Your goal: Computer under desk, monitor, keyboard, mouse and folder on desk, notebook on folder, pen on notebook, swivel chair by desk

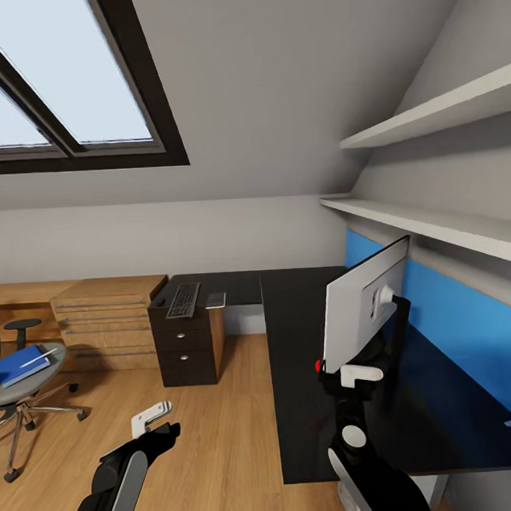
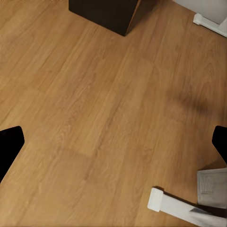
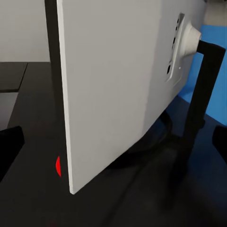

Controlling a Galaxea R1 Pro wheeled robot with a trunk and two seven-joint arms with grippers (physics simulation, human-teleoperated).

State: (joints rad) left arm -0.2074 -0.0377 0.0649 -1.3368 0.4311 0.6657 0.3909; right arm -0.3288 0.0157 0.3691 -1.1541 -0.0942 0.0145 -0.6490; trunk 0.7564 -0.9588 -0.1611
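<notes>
Black forearms frame the nearest part of what we see from the head camera. Our left gripper (image 1: pixel 153 417) hangs over the wooden floor (image 1: pixel 212 437), and in the left wrist view its dark fingertips (image 2: pixel 10 146) sit far apart at the two edges, so we read it as spread wide with nothing held. Our right gripper (image 1: pixel 360 373) is raised just in front of the monitor (image 1: pixel 363 306); its tips (image 3: pixel 9 144) are likewise wide apart, and they bracket the screen's near edge without touching it, as far as we can tell.

That monitor stands upright on the desk (image 1: pixel 301 403), on the long arm of the glossy black top, showing us its pale grey back, and its black stem, with something red peeking out from behind the lower corner. Behind it runs a blue wall panel (image 1: pixel 461 327).

Off to our left the swivel chair (image 1: pixel 23 387) stands on the floor, well apart from the desk, with the folder (image 1: pixel 18 364) lying on its seat and a thin white pen (image 1: pixel 36 360) on the folder.

Farther on, the keyboard (image 1: pixel 184 300) lies on the desk's far arm above the black drawer unit (image 1: pixel 184 349), with the notebook (image 1: pixel 215 299) just beside it and a small dark shape, likely the mouse (image 1: pixel 160 300), on its other side. A light wooden dresser (image 1: pixel 102 323) stands beside that unit.
</notes>
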